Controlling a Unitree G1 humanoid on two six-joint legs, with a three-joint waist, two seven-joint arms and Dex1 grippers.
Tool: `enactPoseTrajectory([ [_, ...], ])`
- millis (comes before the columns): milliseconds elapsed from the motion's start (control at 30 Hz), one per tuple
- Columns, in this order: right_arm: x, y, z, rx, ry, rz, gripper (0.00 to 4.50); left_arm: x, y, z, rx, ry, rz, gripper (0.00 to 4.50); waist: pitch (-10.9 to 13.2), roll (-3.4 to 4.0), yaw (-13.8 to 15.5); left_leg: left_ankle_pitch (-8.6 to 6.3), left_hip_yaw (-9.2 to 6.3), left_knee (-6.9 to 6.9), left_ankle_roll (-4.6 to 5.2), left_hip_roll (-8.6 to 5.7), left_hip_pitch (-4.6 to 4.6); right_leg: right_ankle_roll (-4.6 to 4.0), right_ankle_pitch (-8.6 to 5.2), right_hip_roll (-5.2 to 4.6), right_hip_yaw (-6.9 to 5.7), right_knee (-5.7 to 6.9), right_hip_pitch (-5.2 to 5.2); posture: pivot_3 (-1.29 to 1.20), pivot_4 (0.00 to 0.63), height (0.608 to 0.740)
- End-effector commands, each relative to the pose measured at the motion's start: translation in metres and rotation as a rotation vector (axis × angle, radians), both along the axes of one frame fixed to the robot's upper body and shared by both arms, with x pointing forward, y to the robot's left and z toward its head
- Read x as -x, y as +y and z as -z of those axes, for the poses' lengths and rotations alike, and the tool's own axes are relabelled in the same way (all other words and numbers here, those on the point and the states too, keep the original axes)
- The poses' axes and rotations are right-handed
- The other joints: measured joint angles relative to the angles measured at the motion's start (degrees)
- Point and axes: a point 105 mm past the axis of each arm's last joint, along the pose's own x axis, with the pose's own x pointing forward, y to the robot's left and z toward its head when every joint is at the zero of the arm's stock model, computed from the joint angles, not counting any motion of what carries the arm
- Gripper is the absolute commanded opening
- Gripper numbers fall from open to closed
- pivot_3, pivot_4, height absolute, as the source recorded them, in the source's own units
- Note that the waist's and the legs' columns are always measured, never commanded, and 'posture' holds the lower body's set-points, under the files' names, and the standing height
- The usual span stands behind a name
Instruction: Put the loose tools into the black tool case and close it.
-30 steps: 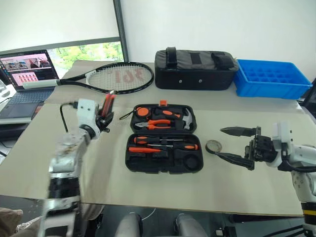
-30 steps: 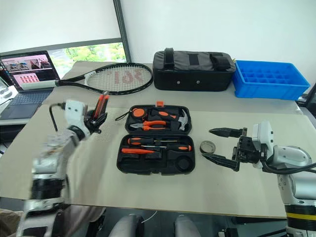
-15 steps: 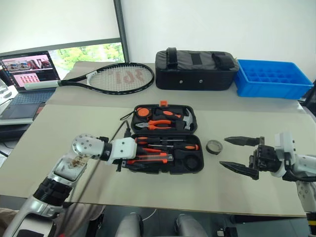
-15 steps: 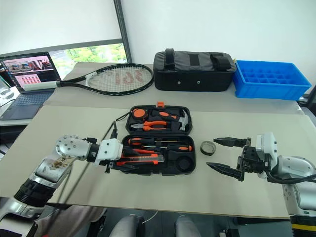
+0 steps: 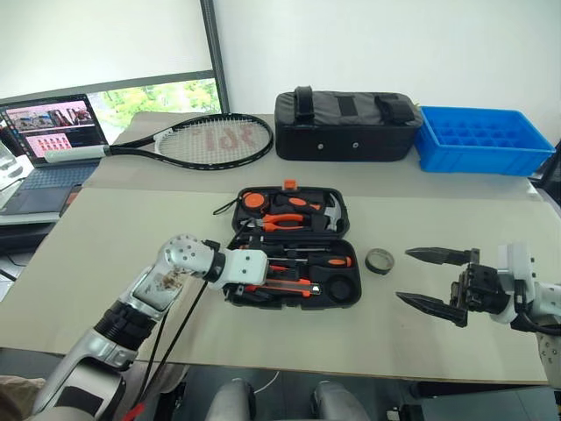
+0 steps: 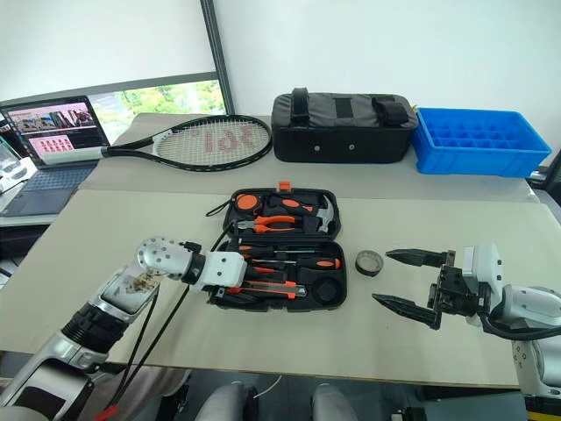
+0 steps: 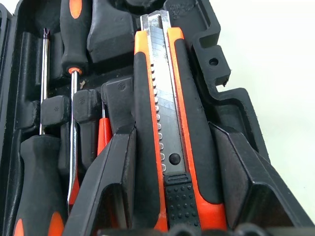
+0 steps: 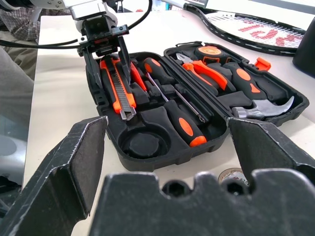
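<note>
Left gripper (image 6: 230, 285) clenched the orange-black utility knife (image 7: 165, 128) low over the open black tool case (image 5: 337, 298) on the bench (image 5: 131, 219), apparently to seat it, while right gripper (image 5: 436, 281) waited released near the tape roll (image 5: 379, 260).

An office or lab test space: a wide beige counter (image 5: 105, 228) against a plain white wall (image 5: 394, 44), a window (image 5: 166, 92) at 11 o'clock, and an open laptop (image 5: 48, 132) at 10 o'clock beside it showing a running screen.
</note>
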Motion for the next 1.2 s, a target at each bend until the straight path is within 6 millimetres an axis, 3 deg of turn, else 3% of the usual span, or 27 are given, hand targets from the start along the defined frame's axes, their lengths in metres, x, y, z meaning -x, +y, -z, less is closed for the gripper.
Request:
enactPoseTrajectory([
  [33,0.002,0.001,-0.012,0.006,-0.068,-0.007,4.5,-0.006,0.01,0.003,-0.052,0.016,-0.081,1.73,0.0,0.0,-0.1,0.0,0.0,0.01,0.0,0.0,0.02,0.04,-0.02,0.0,0.0,0.03,0.02,0.0,0.15,0.708],
  [267,0.0,0.002,-0.013,0.002,-0.07,-0.014,4.5,0.007,0.008,0.004,-0.06,0.11,-0.1,1.73,0.0,0.01,-0.3,0.0,0.0,0.02,0.01,0.02,0.05,0.15,-0.09,0.03,0.02,0.1,0.02,0.0,0.15,0.708],
  [300,0.0,0.002,-0.013,0.003,-0.07,-0.014,4.5,0.008,0.007,0.003,-0.06,0.114,-0.099,2.73,0.0,0.01,-0.3,0.0,0.0,0.02,0.01,0.02,0.05,0.15,-0.09,0.04,0.02,0.1,0.01,0.0,0.15,0.708],
  [467,-0.001,0.001,-0.013,0.004,-0.071,-0.013,4.5,0.004,0.001,-0.01,0.008,0.099,-0.118,4.47,0.0,0.02,-0.3,-0.01,-0.01,0.01,0.02,0.03,0.03,0.15,-0.09,0.04,0.02,0.06,0.01,0.0,0.15,0.708],
  [700,-0.002,0.002,-0.013,0.0,-0.072,-0.011,4.5,-0.004,0.002,-0.045,0.217,0.136,-0.13,4.49,0.0,0.02,0.0,-0.05,-0.02,0.02,0.1,0.03,-0.1,0.14,-0.09,0.04,-0.01,0.0,-0.08,0.0,0.15,0.708],
  [833,-0.003,0.002,-0.014,-0.001,-0.073,-0.01,4.5,-0.011,-0.007,-0.056,0.327,0.148,-0.123,3.36,0.0,0.0,0.1,-0.05,-0.02,0.04,0.1,0.02,-0.09,0.14,-0.09,0.03,-0.01,0.01,-0.06,0.0,0.15,0.708],
  [1133,-0.002,0.0,-0.016,0.001,-0.081,-0.003,4.5,-0.011,-0.021,-0.025,0.299,0.177,-0.095,0.22,0.0,-0.01,-0.1,-0.05,-0.04,0.04,0.1,0.0,-0.07,0.11,-0.08,0.03,0.0,0.01,-0.04,0.0,0.15,0.708],
  [1200,-0.001,0.0,-0.016,0.001,-0.08,-0.002,4.5,-0.01,-0.019,-0.016,0.253,0.165,-0.088,0.07,0.0,0.0,-0.1,-0.05,-0.04,0.04,0.1,0.0,-0.07,0.11,-0.08,0.03,0.0,0.01,-0.04,0.0,0.15,0.708],
])
